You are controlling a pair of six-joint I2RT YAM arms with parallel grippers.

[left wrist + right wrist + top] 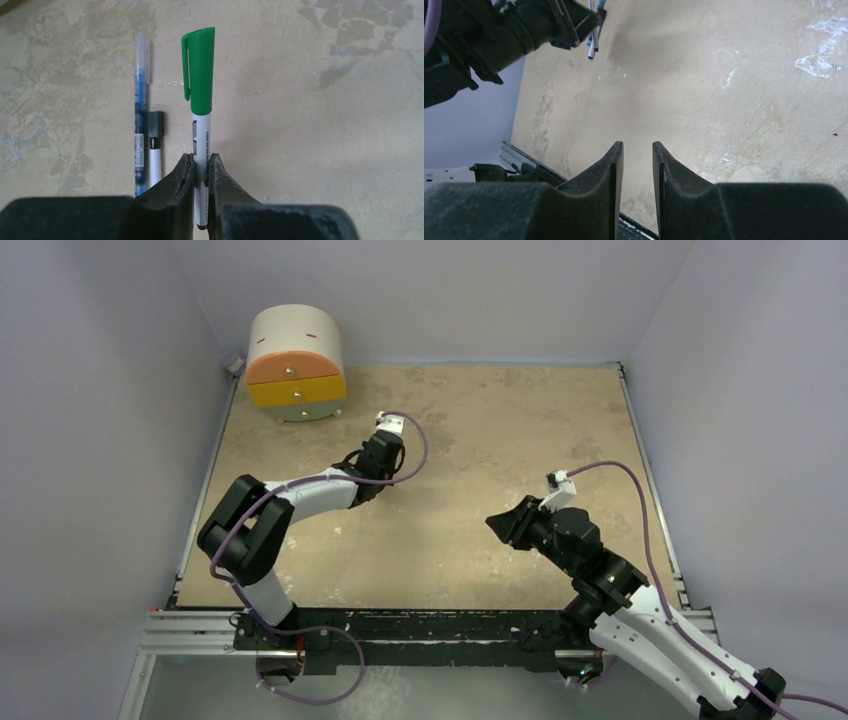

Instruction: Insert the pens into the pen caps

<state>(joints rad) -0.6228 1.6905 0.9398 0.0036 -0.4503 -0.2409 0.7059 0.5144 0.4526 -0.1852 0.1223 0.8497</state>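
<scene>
A white pen [201, 132] is held by the left claw [201, 165], which is squeezed tight on the pen's barrel. A green cap [201, 70] is fitted on the end of this pen that points away from the left claw. The pen's other end is seen poking out behind the fingertips, between the two black fingers [177, 185]. Whether this pen is touching the tan table [325, 150] or lifted off it cannot be told. Two more pens are found just beside the left claw, on its left in the left wrist view, and both are laid flat on the table. The one nearest to the left claw is a second white pen [155, 165], and a black cap [155, 123] is fitted on it. Right next to that one, one step farther from the left claw, a blue pen [140, 135] is seen with a clear cap [142, 55] on it. All three pens are lined up side by side, with their caps pointing away from the left claw. The right claw [638, 160] is kept well apart from the left claw, to its right and nearer the arm bases in the top view. Its fingers are parted by a small gap, and nothing is held between them. A round drawer box [296, 362] is seen beyond the left claw and to its left in the top view.
</scene>
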